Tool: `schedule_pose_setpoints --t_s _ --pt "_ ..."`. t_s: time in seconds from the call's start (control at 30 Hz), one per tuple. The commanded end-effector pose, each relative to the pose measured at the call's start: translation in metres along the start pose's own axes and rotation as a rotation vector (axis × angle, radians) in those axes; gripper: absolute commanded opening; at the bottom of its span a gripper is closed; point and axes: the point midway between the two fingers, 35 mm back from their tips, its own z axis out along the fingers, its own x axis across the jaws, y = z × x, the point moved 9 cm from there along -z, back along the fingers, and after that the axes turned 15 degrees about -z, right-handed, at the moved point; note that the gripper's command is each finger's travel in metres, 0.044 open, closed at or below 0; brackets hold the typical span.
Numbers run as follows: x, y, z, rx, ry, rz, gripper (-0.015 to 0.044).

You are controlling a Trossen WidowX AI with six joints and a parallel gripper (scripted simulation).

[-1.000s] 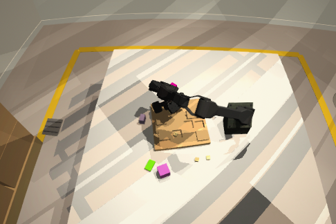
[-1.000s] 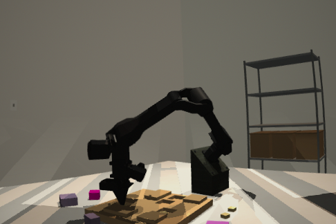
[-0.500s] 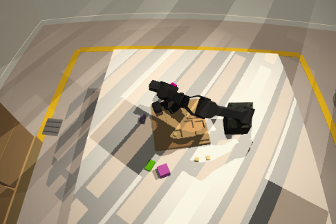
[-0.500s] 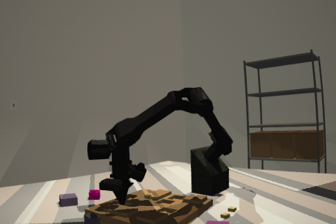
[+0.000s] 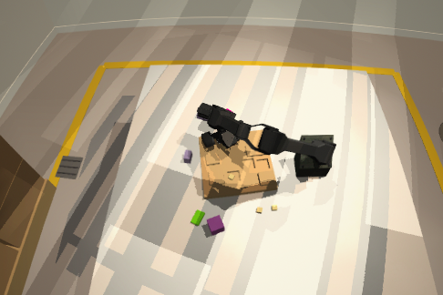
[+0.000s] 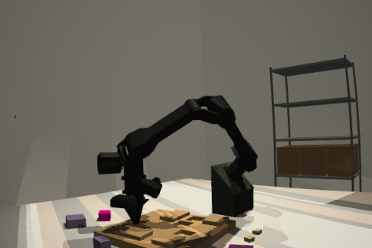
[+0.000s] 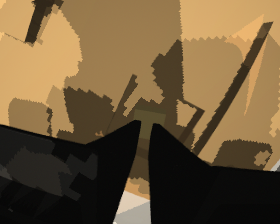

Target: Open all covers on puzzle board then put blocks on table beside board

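Observation:
The tan puzzle board [image 5: 237, 165] lies in the middle of the table, with its covers showing as raised tan plates in the exterior view [image 6: 164, 226]. My gripper [image 5: 211, 140] [image 6: 135, 219] points down at the board's far left corner. In the wrist view its fingertips stand almost shut with a narrow gap and nothing between them. Just past the tips a small olive block [image 7: 149, 115] sits in a well. A small tan block [image 5: 231, 177] sits on the board.
Off the board lie a lilac block [image 5: 187, 156], a green block [image 5: 197, 217], a purple block [image 5: 215, 224], two small yellow blocks [image 5: 259, 209] and a magenta block [image 6: 104, 214]. The arm's base [image 5: 314, 156] stands right of the board. A shelf [image 6: 315, 122] stands at the far right.

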Motion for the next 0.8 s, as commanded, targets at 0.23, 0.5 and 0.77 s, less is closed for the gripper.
schedule_pose_setpoints --t_s 0.23,0.5,0.77 --pt "-0.001 0.000 -0.056 0.011 0.000 -0.010 0.0144" --pt "-0.001 -0.001 -0.044 0.011 0.000 -0.009 0.0144" --pt "-0.002 -0.001 -0.024 0.010 -0.001 0.007 0.0144"
